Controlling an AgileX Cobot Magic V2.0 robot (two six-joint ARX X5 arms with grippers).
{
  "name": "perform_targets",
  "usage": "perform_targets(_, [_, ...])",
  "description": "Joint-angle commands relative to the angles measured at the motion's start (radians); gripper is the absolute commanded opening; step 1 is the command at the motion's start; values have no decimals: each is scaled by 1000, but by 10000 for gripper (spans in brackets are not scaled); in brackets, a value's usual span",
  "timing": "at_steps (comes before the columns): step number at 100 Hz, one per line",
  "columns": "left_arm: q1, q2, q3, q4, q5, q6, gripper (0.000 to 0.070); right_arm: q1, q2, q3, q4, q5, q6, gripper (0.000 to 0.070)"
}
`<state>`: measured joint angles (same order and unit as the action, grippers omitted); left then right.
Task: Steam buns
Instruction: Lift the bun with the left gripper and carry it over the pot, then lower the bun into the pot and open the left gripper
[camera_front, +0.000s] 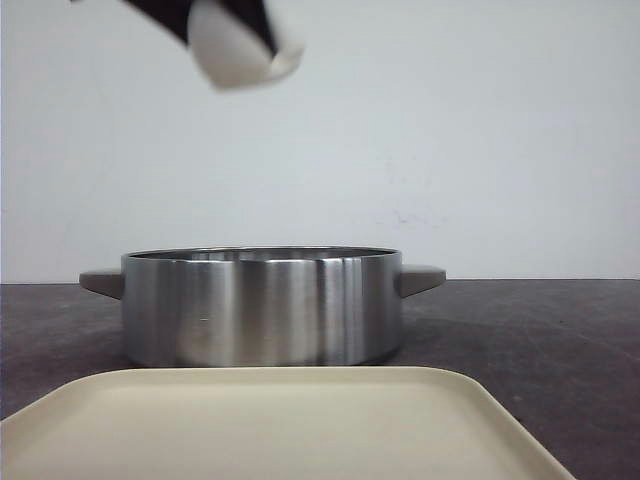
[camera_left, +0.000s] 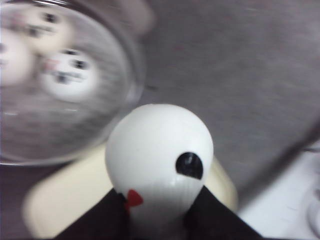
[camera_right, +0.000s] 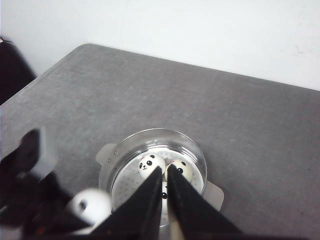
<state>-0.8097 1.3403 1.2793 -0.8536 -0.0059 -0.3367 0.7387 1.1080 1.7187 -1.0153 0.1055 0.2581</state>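
So, left gripper (camera_left: 159, 212) clamped on a panda bun (camera_left: 160, 160), held up high over the steel pot (camera_front: 262, 305), 3 other buns (camera_right: 151, 164) already inside, right gripper (camera_right: 165, 175) fingers nearly closed w/ nothing between, cream tray (camera_front: 280, 425) up front

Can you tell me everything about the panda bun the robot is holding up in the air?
The bun is smooth, white and rounded like an egg, and looks glossy. One black oval spot and a small red mark show on it. The left pincer grips it from both sides with dark fingers, and nothing else touches it. In the front view it hangs high above the steel pot, toward the pot's left side. Its face is partly hidden.
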Motion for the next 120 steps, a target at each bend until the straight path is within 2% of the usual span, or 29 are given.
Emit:
perform_targets(1, [40, 51, 27, 10, -6, 84, 10, 8, 9, 17, 5, 2, -11, 9])
perform_targets(16, [151, 169, 29, 52, -9, 146, 10, 8, 9, 16, 0, 2, -11, 9])
perform_targets(30, [214, 279, 29, 71, -17, 149, 10, 8, 9, 16, -27, 3, -11, 9])
perform_targets(51, [230, 394, 29, 70, -17, 172, 13, 11, 9, 16, -63, 34, -6, 9])
perform_targets(60, [229, 414, 29, 84, -17, 167, 49, 12, 9, 16, -72, 35, -3, 9])
perform_targets(63, [230, 415, 29, 88, -17, 160, 97, 12, 9, 16, -74, 35, -3, 9])
perform_targets(67, [230, 416, 29, 92, -17, 156, 197, 12, 9, 16, -75, 35, -3, 9])
perform_targets(77, [231, 416, 32, 87, -18, 143, 546, 12, 9, 16, -79, 35, 4, 9])
perform_targets(82, [233, 416, 36, 82, -22, 138, 639, 12, 9, 16, -79, 35, 4, 9])
perform_targets(86, [234, 416, 40, 77, -21, 134, 673, 12, 9, 16, -79, 35, 4, 9])
perform_targets(99, [233, 412, 69, 53, -21, 134, 677, 12, 9, 15, -79, 40, 4, 9])
perform_targets(111, [233, 375, 100, 33, -22, 121, 667, 12, 9, 12, -88, 90, -2, 9])
perform_targets(115, [233, 342, 100, 46, -26, 104, 646, 12, 9, 2, -81, 114, -3, 9])
perform_targets(120, [233, 284, 99, 68, -32, 84, 562, 12, 8, -18, -64, 149, -4, 9])
